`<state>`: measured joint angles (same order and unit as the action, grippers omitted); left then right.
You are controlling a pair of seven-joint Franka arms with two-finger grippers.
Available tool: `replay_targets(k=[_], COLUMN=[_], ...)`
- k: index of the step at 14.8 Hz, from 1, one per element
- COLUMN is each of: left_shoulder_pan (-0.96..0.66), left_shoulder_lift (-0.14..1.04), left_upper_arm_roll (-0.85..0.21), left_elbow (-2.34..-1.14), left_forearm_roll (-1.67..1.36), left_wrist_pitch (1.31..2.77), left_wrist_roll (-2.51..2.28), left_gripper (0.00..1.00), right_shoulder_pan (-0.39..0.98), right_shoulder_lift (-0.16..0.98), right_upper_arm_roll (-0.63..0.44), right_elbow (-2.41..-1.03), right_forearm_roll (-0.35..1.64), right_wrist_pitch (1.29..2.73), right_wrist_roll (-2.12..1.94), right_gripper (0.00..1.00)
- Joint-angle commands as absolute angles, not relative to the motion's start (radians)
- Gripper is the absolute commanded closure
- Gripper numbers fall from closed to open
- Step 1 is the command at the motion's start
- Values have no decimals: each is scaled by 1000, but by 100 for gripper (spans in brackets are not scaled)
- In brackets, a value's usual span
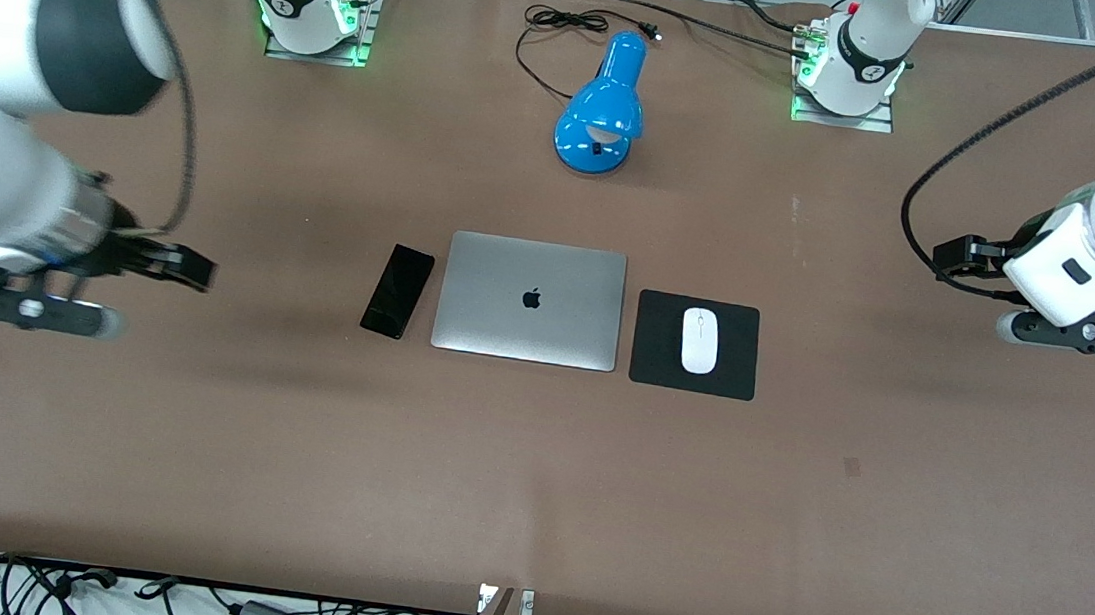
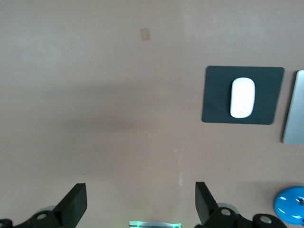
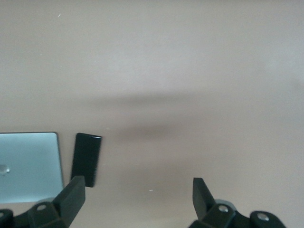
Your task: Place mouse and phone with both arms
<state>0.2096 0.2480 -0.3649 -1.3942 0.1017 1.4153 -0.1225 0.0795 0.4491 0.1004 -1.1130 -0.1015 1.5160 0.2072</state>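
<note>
The white mouse [image 1: 700, 339] lies on a black mouse pad [image 1: 735, 371] beside the closed silver laptop [image 1: 565, 329], toward the left arm's end. It also shows in the left wrist view [image 2: 242, 97]. The black phone [image 1: 397, 290] lies flat on the table beside the laptop, toward the right arm's end, and shows in the right wrist view [image 3: 86, 159]. My left gripper [image 1: 1082, 337] [image 2: 140, 192] is open and empty over bare table, apart from the mouse. My right gripper [image 1: 30, 310] [image 3: 137, 187] is open and empty over bare table, apart from the phone.
A blue desk lamp [image 1: 603, 102] with a black cord lies between the arm bases, farther from the front camera than the laptop. The brown table [image 1: 530, 487] is bare nearer to the front camera. Cables lie along its front edge.
</note>
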Motion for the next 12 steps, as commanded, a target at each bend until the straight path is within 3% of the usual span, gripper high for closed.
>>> replay_targets(k=[1, 3, 5, 8, 12], left_shoulder_pan=[201, 45, -38, -32, -2], left_shoulder_lift=[253, 191, 103, -18, -37], left_upper_arm_roll=[-307, -81, 35, 40, 18], left_elbow=[-1359, -1429, -1533, -1679, -1704], left_forearm_roll=[14, -63, -57, -25, -20], left_wrist_pitch=[1390, 1413, 1523, 1675, 1623], left_wrist_roll=[-81, -23, 32, 71, 75], left_gripper=[0, 0, 0, 0, 0], right_shoulder_pan=[3, -50, -69, -67, -74], right_shoulder_lift=[394, 371, 351, 287, 145], right_upper_arm_roll=[106, 106, 86, 83, 83], right_elbow=[-1143, -1163, -1167, -1235, -1449], right_forearm_roll=[-100, -72, -55, -67, -58], right_wrist_pitch=[1512, 1529, 1539, 1539, 1644], right_wrist_roll=[98, 39, -40, -34, -29], right_gripper=[0, 0, 0, 0, 0])
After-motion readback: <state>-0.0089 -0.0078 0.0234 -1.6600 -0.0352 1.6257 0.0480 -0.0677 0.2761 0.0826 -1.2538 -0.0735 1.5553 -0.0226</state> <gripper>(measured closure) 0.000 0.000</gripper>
